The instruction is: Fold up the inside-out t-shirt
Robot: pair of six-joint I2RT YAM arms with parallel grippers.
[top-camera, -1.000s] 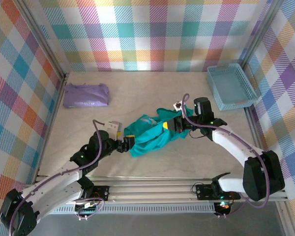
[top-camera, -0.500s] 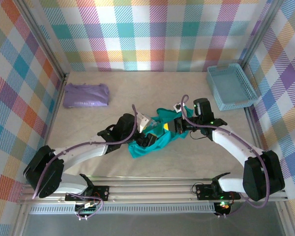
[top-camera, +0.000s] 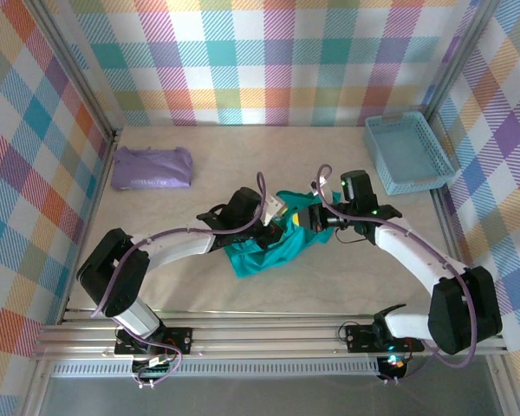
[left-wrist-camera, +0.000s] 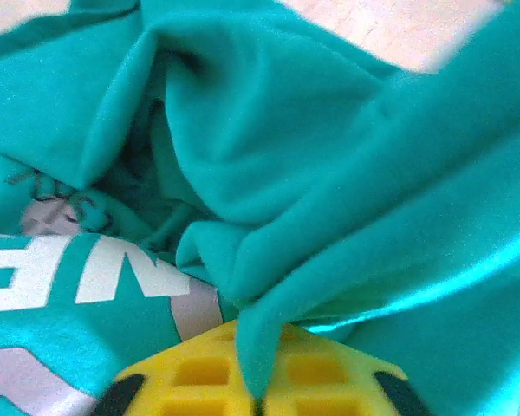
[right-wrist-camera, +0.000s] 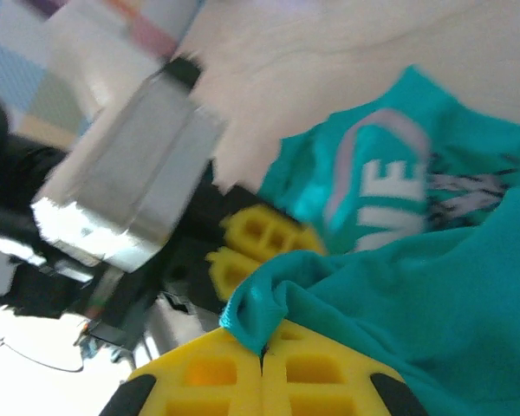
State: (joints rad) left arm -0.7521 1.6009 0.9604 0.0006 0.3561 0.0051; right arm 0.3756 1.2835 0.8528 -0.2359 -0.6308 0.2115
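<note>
The inside-out t-shirt (top-camera: pixel 262 252) lies bunched in a teal heap at the middle of the table. My left gripper (top-camera: pixel 285 224) is shut on a fold of it; in the left wrist view the teal cloth (left-wrist-camera: pixel 329 130) runs down between the yellow fingers (left-wrist-camera: pixel 329 381), beside pale lettering (left-wrist-camera: pixel 61 273). My right gripper (top-camera: pixel 306 218) sits just to the right, almost touching the left one, and is shut on a hemmed edge of the shirt (right-wrist-camera: pixel 468 295). In the right wrist view its yellow fingertips (right-wrist-camera: pixel 208 373) meet on the cloth, and the left gripper's yellow fingers (right-wrist-camera: pixel 251 247) show close behind.
A lavender plastic package (top-camera: pixel 152 167) rests at the back left. A light blue basket (top-camera: pixel 407 153) stands at the back right corner. Plaid walls close in three sides, and a metal rail (top-camera: pixel 269 334) runs along the near edge.
My left arm has swung from the shirt's left edge to its middle beside the right gripper, and its jaws have shut on the cloth. The right arm has stayed put.
</note>
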